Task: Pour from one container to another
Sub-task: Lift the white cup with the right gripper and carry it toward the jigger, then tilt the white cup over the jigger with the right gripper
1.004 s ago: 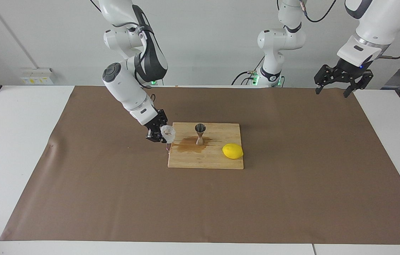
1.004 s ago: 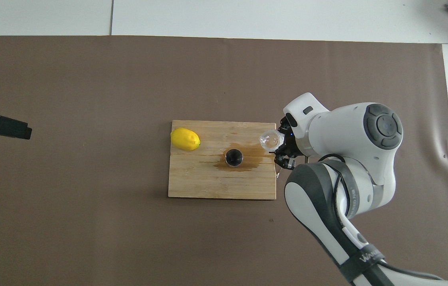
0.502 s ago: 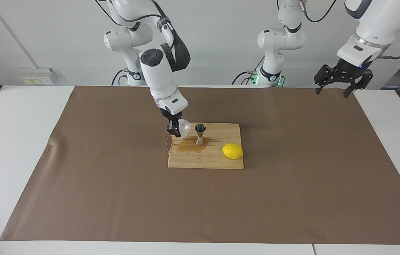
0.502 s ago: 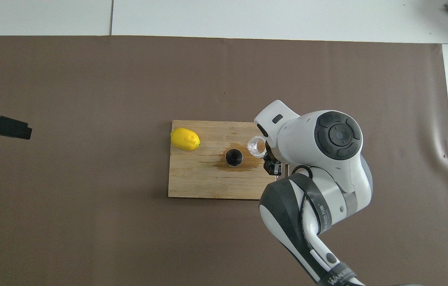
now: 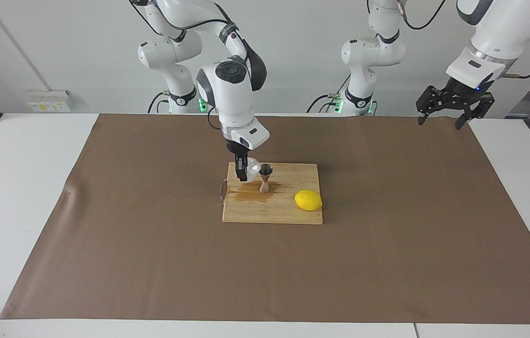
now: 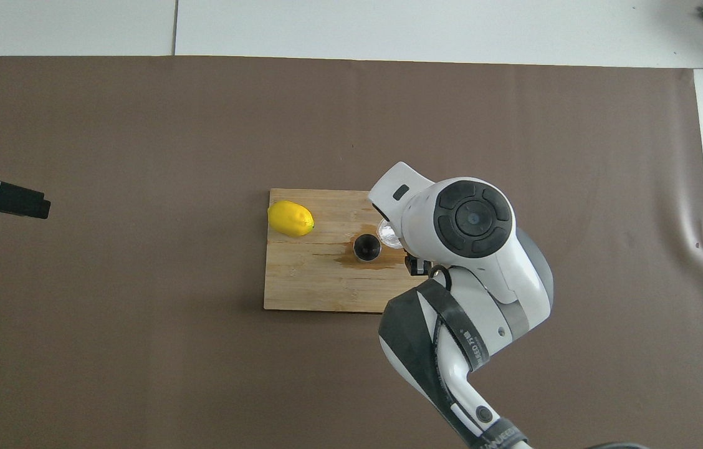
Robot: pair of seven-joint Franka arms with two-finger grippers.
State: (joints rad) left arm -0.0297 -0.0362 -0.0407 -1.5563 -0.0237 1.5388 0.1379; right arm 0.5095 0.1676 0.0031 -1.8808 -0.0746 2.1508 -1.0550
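My right gripper (image 5: 246, 172) is shut on the small clear textured cup (image 5: 252, 166) and holds it tilted over the wooden board (image 5: 293, 213), with its mouth right beside the top rim of the steel jigger (image 5: 265, 177). The jigger stands upright on the board in a brown wet stain (image 5: 246, 194). In the overhead view the right arm covers most of the cup (image 6: 386, 232), which touches the edge of the jigger (image 6: 366, 247). My left gripper (image 5: 440, 121) waits open and empty, raised over the mat's edge at its own end of the table.
A yellow lemon (image 5: 308, 200) lies on the board toward the left arm's end, and also shows in the overhead view (image 6: 290, 218). The board sits mid-table on a brown mat (image 5: 387, 263). A thin loop of wire (image 5: 221, 192) hangs by the board's edge.
My right gripper has carried the cup from off the board's edge inward to the jigger's rim, and the arm has swung upright over the board. The left arm has not moved.
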